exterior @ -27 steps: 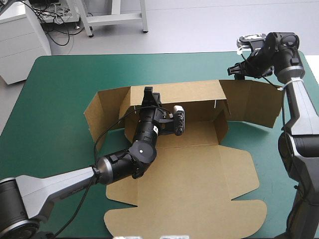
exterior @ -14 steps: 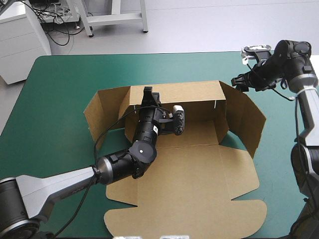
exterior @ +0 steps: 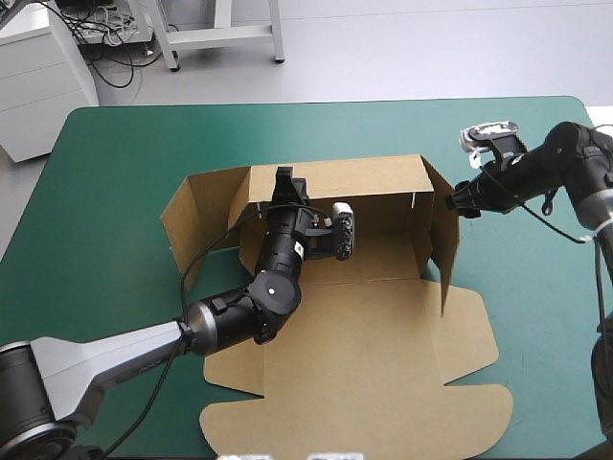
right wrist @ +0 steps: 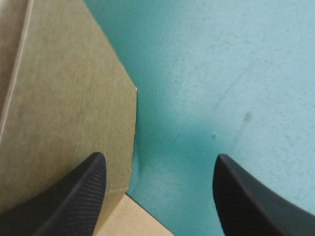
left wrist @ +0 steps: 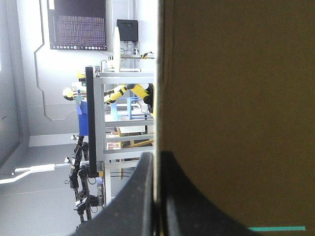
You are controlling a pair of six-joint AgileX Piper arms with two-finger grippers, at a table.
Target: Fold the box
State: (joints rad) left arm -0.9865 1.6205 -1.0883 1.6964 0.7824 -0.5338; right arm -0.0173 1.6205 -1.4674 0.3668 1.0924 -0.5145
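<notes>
Box (exterior: 364, 355) back wall clamped in left gripper (left wrist: 157, 154); right gripper (right wrist: 157, 194) spread wide against upright flap (exterior: 443, 230)

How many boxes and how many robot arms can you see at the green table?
Brown box: 1
Robot arms: 2, the left arm and the right arm
Total: 3

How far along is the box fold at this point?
Done: the far wall of the box stands raised, the left gripper shut on it. In hand: the open right gripper is against the upright right flap. Left: the left flap splays outward; the lid lies flat.
</notes>
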